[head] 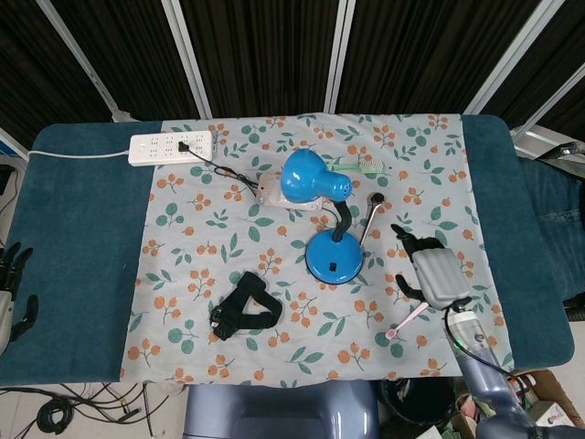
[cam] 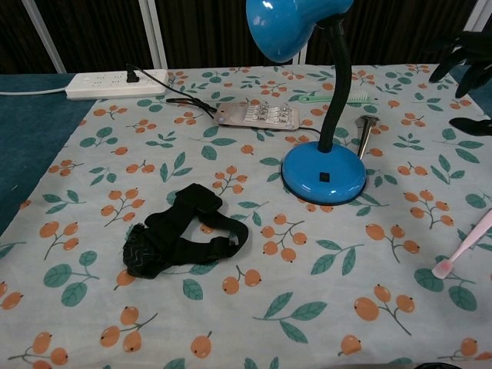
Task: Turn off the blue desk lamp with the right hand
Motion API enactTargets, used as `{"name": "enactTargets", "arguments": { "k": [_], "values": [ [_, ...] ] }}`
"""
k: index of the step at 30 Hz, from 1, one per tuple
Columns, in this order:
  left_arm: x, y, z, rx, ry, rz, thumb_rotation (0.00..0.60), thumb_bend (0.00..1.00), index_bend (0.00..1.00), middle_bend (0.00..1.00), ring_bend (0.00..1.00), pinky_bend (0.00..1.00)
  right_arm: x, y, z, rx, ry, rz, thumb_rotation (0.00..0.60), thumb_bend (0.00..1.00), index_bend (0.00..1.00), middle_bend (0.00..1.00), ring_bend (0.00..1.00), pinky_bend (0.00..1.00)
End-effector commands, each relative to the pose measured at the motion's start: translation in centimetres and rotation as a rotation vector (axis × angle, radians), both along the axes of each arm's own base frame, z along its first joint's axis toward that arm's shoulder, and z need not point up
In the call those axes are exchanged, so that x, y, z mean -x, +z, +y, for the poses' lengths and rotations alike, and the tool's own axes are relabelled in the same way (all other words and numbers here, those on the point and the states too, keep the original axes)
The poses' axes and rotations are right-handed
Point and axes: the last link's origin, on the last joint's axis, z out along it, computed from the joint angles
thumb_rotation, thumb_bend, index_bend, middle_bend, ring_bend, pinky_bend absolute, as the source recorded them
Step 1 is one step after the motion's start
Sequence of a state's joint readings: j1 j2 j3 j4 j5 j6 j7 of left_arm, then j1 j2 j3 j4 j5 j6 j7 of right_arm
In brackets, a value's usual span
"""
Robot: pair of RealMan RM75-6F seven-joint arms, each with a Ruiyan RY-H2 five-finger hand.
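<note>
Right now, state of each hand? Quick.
Left hand: at the table's left edge, holds nothing, fingers apart, open.
Right hand: raised right of the blue desk lamp, fingers spread, holds nothing, open.

Even, bright overhead light fills both views, and the shadows under things are soft and short. The glossy blue desk lamp shade [cam: 296, 27] carries small white glints at the top centre of the chest view. The floral tablecloth [head: 219, 256] looks crisp, with no motion blur. Black curtains [head: 265, 55] along the upper edge stay dark. The head view bows slightly at its corners.
</note>
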State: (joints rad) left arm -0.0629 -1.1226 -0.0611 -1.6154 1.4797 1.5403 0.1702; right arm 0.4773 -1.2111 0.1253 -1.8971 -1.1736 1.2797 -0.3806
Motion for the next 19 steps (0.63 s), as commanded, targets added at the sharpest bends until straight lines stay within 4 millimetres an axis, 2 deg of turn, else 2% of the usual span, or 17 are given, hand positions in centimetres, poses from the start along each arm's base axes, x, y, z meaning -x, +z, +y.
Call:
{"name": "enactTargets", "arguments": {
  "k": [1, 7, 11, 19],
  "values": [
    [0.0, 0.0, 0.0, -0.003, -0.001, 0.003, 0.600, 0.52, 0.05, 0.02, 0.00, 0.00, 3.1, 2.6, 4.4, 0.142, 0.010, 0.077, 0.600, 0.26, 0.00, 0.13, 0.24, 0.17],
    [-0.1, -0.1, 0.0, -0.005, -0.002, 0.012, 0.600, 0.52, 0.05, 0.02, 0.00, 0.00, 6.5, 3.7, 8.9, 0.212, -0.008, 0.226, 0.600, 0.25, 0.00, 0.12, 0.21, 0.17],
    [-0.1, -0.2, 0.0, -0.008, -0.001, 0.018, 0.600, 0.52, 0.05, 0.02, 0.00, 0.00, 7.7, 3.9, 10.7, 0.247, -0.049, 0.214, 0.600, 0.25, 0.00, 0.12, 0.20, 0.17],
    [-0.2, -0.1, 0.1, -0.014, -0.004, 0.017, 0.600, 0.52, 0.05, 0.02, 0.00, 0.00, 8.7, 4.3, 10.9, 0.269, -0.065, 0.255, 0.600, 0.25, 0.00, 0.12, 0.20, 0.17]
  ]
}}
